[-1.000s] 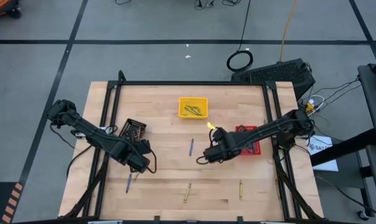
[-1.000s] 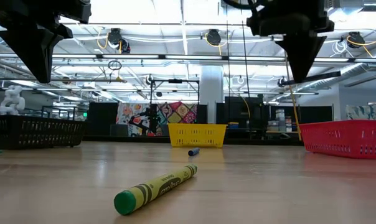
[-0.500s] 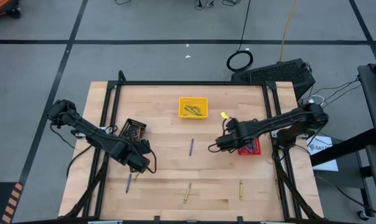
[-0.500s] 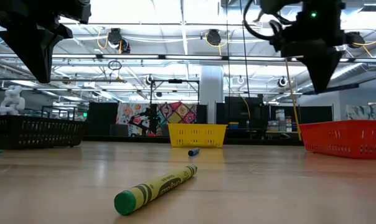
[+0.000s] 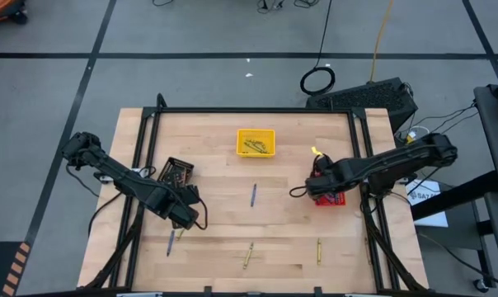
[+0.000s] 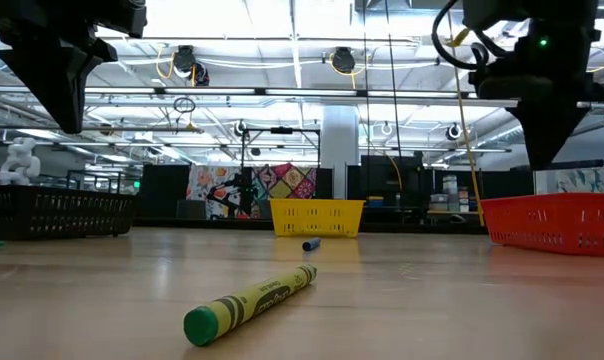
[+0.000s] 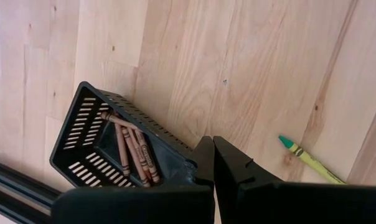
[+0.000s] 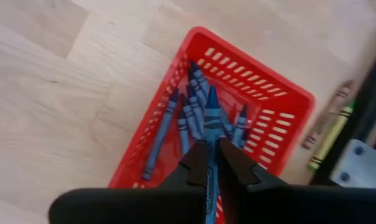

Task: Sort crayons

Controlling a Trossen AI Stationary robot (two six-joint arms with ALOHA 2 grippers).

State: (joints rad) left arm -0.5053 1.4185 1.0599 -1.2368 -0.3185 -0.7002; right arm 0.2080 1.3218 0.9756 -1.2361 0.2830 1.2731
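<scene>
Right, high view: right gripper (image 5: 317, 183) sits over the small red mesh plastic tray (image 5: 335, 197) at the table's right side. Left gripper (image 5: 185, 216) parks beside the black mesh tray (image 5: 174, 172). Loose crayons on the pale wooden table (image 5: 216, 140): a blue crayon (image 5: 252, 195) mid-table, one (image 5: 170, 242) just past the left gripper, and two olive-yellow ones (image 5: 248, 255) (image 5: 318, 250) near the front edge. The yellow mesh tray (image 5: 256, 141) holds a few sticks.

Low view: green-tipped yellow crayon (image 6: 250, 302) lies close to the lens. The right gripper hangs above the red tray; its tip is too dark to read.

Left wrist: fingers (image 7: 204, 163) are pinched together, holding nothing. Brown crayons (image 7: 132, 149) lie in the black tray.

Right wrist: fingers (image 8: 198, 165) are clamped on a blue crayon (image 8: 211, 143), its long axis pointing into the tray and roughly parallel to the blue crayons (image 8: 188, 118) already there. Tray lies directly below, so I judge release is next. The crayon's rear end is hidden between the fingers.
</scene>
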